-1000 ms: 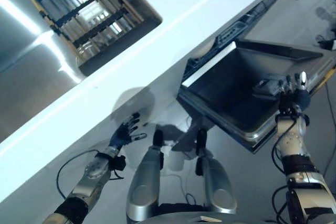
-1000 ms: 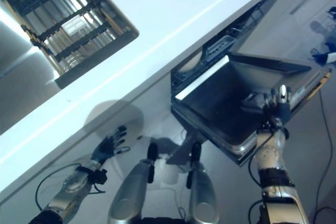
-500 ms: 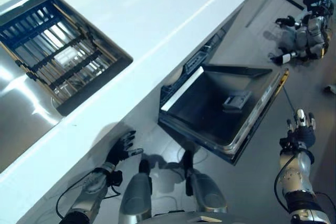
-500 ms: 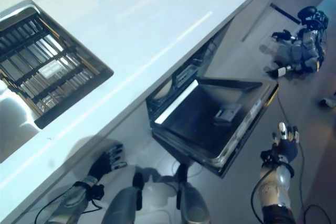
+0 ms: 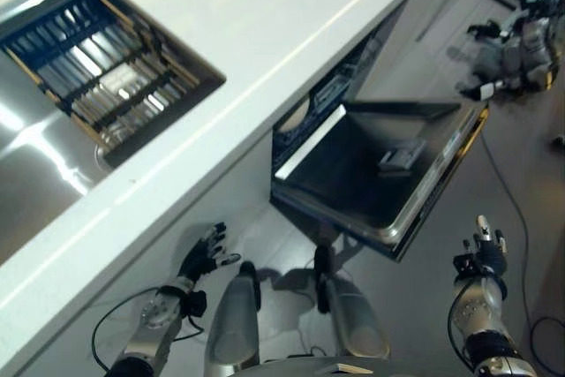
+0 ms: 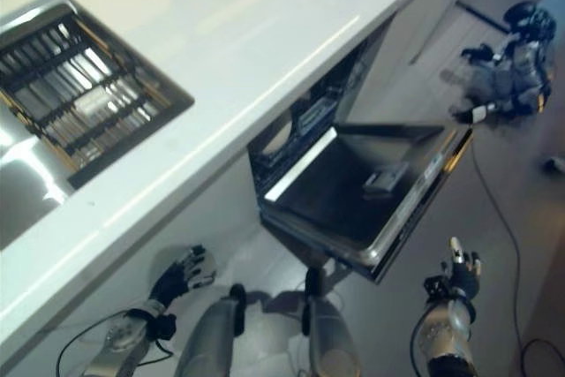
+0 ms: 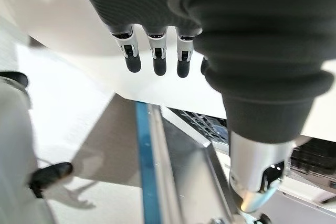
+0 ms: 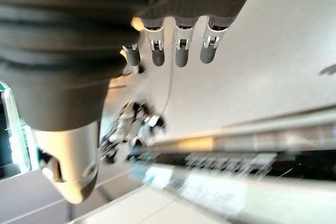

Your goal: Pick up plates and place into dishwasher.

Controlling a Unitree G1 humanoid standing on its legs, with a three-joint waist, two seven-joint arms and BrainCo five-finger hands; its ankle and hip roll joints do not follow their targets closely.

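The dishwasher [image 5: 311, 116] sits under the white counter [image 5: 265, 33], and its dark door [image 5: 380, 174] is folded down and open. A rack shows dimly inside the opening. My right hand [image 5: 481, 255] hangs open below the door's outer corner, apart from it, with straight fingers [image 8: 178, 48] and nothing in it. Low in front of the white cabinet face, my left hand [image 5: 205, 258] is open too, its fingers [image 7: 155, 59] spread and empty. I see no plate in either hand.
A steel sink [image 5: 53, 139] with a slatted rack [image 5: 97, 64] is set into the counter at the left. Another small robot [image 5: 516, 41] lies on the grey floor at the far right. The open door [image 6: 362, 192] juts out into the floor space.
My right hand has come off the door's outer edge and dropped lower and clear of it. The left hand has barely moved. The camera has shifted, showing more counter and sink.
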